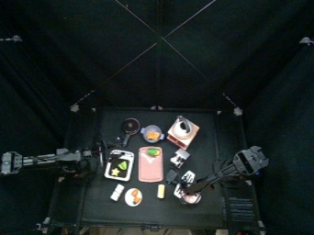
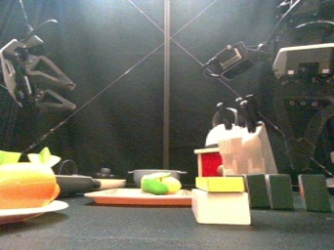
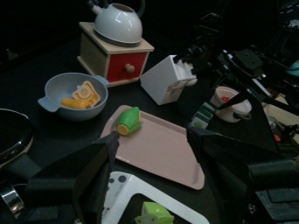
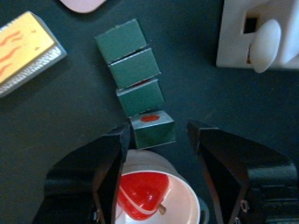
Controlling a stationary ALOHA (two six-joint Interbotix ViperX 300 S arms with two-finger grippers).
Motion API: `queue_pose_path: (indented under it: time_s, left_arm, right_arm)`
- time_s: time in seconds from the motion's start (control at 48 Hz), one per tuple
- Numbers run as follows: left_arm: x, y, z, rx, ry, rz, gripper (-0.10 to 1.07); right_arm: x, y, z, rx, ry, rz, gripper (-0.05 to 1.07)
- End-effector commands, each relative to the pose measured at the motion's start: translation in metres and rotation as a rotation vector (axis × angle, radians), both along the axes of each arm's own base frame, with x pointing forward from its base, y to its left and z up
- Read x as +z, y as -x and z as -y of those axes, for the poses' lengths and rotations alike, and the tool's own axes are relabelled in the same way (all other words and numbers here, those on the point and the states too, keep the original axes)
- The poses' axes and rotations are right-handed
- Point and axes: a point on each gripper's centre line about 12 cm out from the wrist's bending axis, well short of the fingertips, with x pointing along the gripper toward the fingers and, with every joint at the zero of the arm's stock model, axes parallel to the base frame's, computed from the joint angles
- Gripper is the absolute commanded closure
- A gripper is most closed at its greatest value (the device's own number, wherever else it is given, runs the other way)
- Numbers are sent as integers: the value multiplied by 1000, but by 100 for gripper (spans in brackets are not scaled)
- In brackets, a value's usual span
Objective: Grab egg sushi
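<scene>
The egg sushi (image 1: 159,192), a tiny oblong piece with a yellow top, lies near the table's front edge, just in front of the pink tray (image 1: 150,166). It shows in the right wrist view (image 4: 27,49) and close up in the front view (image 2: 221,185). My right gripper (image 1: 186,193) is open and low, a short way right of the egg sushi. In the right wrist view (image 4: 163,144) its jaws straddle a white cup with a red piece (image 4: 146,191). My left gripper (image 1: 88,165) is open and empty at the table's left, facing the pink tray (image 3: 163,149).
A row of green blocks (image 4: 135,74) lies beyond the right gripper. An orange-and-white piece (image 1: 134,195) and a pale cream piece (image 1: 117,193) lie left of the egg sushi. A white tray (image 1: 119,165), bowl (image 3: 73,92), wooden box with a red drawer and white knife block stand further back.
</scene>
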Motion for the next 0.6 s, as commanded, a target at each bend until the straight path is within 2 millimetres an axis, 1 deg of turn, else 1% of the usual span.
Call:
queue_pose_path:
  time_s: [0.0, 0.125, 0.292, 0.396, 0.583]
  left_arm:
    - [5, -2, -1, 1, -5, 14, 1]
    - [5, -2, -1, 1, -5, 14, 1]
    - [5, -2, 0, 0, -2, 15, 1]
    - [5, -2, 0, 0, 2, 16, 1]
    - [5, -2, 0, 0, 7, 18, 1]
  right_arm:
    - [29, -12, -4, 2, -25, 94, 15]
    - [43, -31, -13, -5, -52, 150, 15]
    - [50, -58, -24, -49, -76, 196, 15]
    - [48, -74, -31, -126, -99, 215, 15]
    - [37, -91, -37, -314, -131, 245, 15]
